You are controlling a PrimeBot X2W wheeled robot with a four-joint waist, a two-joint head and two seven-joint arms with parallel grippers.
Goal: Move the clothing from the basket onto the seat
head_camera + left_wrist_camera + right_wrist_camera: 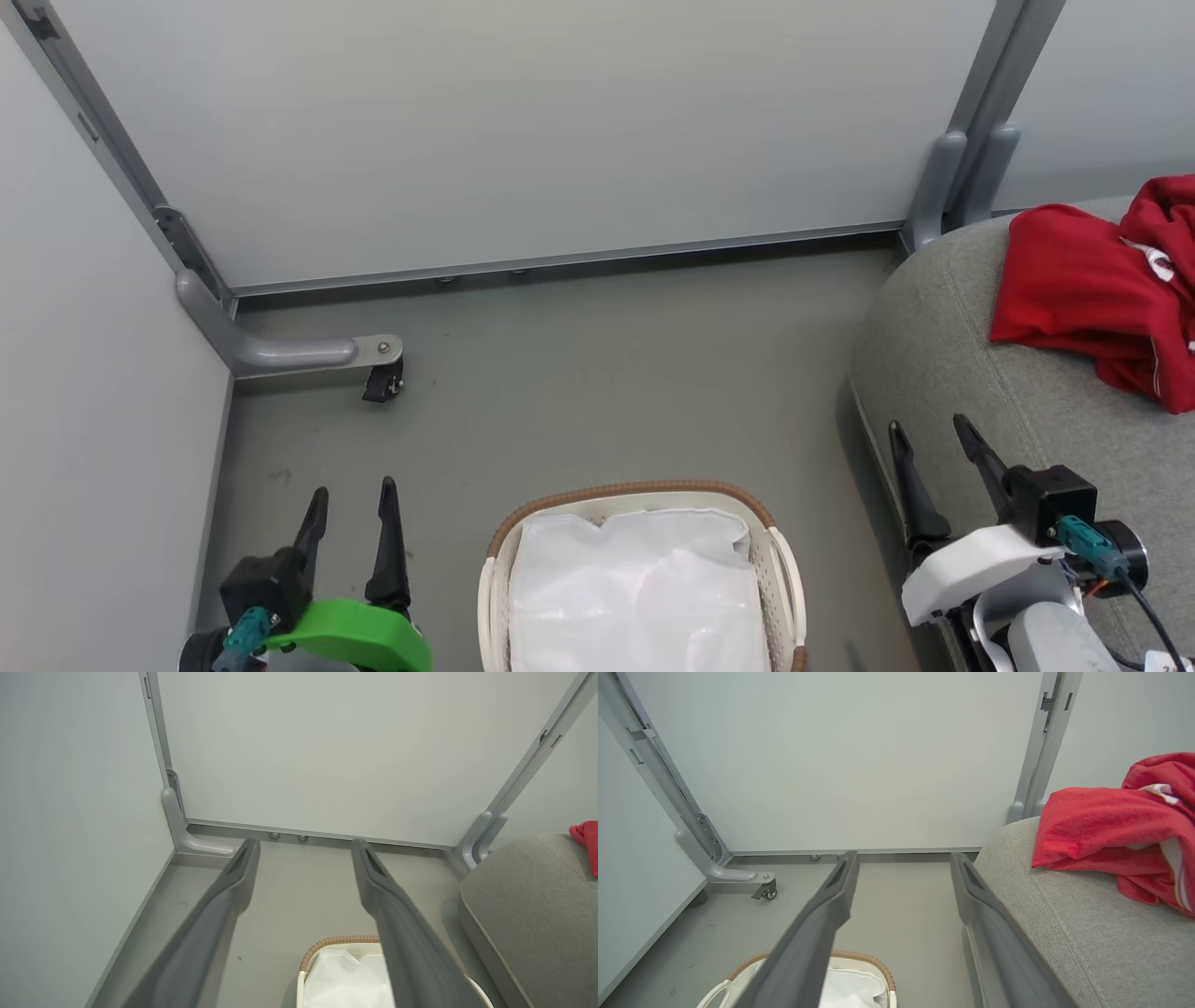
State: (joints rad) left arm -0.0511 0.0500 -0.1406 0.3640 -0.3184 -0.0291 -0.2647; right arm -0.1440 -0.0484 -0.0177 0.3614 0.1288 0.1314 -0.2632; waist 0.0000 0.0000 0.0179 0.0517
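Red clothing (1102, 289) with white trim lies crumpled on the grey seat (980, 373) at the right, also seen as clothing (1111, 826) on the seat (1064, 933) and as a red corner of clothing (586, 842) on the seat (528, 914). The white basket (782, 579) with a brown woven rim stands on the floor at bottom centre, and inside it I see only its white lining (635, 588). My left gripper (355, 495) hangs open to the left of the basket. My right gripper (929, 434) is open over the seat's left edge, short of the clothing.
Pale partition panels close off the back and left. A grey panel foot with a caster (383, 378) juts onto the floor at the left, and another support post (943, 187) stands behind the seat. Bare grey floor (607, 392) lies between basket and panels.
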